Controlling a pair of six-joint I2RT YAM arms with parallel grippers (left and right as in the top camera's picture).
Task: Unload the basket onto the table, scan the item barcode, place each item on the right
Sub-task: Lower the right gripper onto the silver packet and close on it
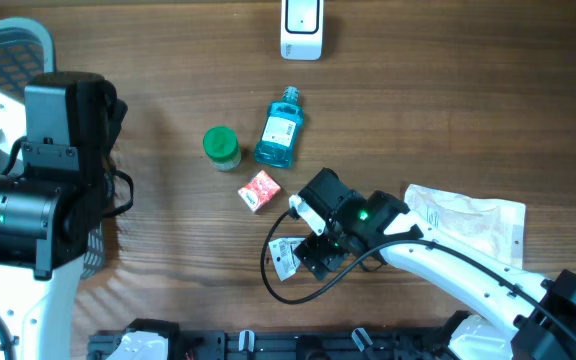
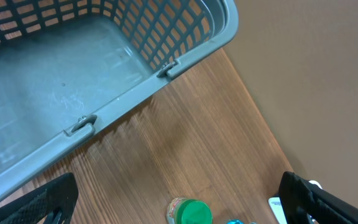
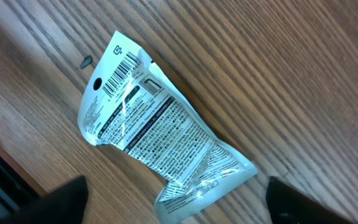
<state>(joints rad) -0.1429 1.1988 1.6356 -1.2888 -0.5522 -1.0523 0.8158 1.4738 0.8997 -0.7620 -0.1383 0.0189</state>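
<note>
A white packet (image 3: 157, 127) lies flat on the wooden table, printed side up, with its barcode (image 3: 120, 73) at the far end. My right gripper (image 3: 179, 204) hovers over the packet's near end, open, its fingers (image 3: 67, 198) standing wide of the packet on both sides. From overhead the same packet (image 1: 283, 260) shows partly under the right gripper (image 1: 311, 255). The white scanner (image 1: 301, 27) stands at the table's far edge. My left gripper (image 2: 178, 199) hangs open and empty at the far left, above the table beside the basket.
A green-lidded jar (image 1: 220, 146), a blue bottle (image 1: 279, 130) and a small red-and-white packet (image 1: 259, 190) lie in the middle. A grey basket (image 2: 166, 62) sits at the far left. A crumpled plastic bag (image 1: 473, 225) lies at the right.
</note>
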